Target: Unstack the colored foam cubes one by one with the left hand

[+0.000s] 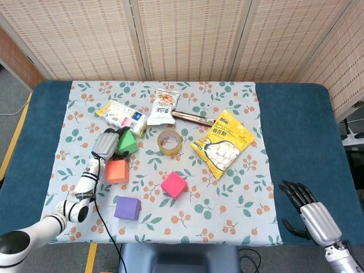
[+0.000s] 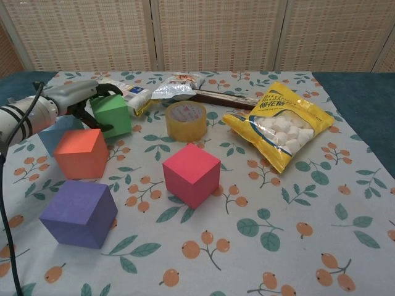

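My left hand [image 2: 74, 100] [image 1: 105, 144] grips a green foam cube [image 2: 113, 115] [image 1: 128, 141], with fingers over its top and under its near side. The cube sits low at the table's left, tilted; I cannot tell whether it touches the cloth. Just in front stands an orange cube [image 2: 81, 153] [image 1: 117, 171], and a light blue cube [image 2: 49, 133] peeks out behind it, hidden under my arm in the head view. Nearer me lie a purple cube [image 2: 79, 213] [image 1: 127, 207] and a pink cube [image 2: 191, 174] [image 1: 173, 185], each standing alone. My right hand [image 1: 309, 209] hangs open off the table's front right corner.
A roll of tape [image 2: 186, 120] lies right of the green cube. A yellow marshmallow bag [image 2: 281, 126] is further right. Snack packets [image 2: 177, 86] [image 1: 121, 113] and a brown bar [image 2: 225, 98] line the back. The floral cloth [image 2: 296, 234] covers the table.
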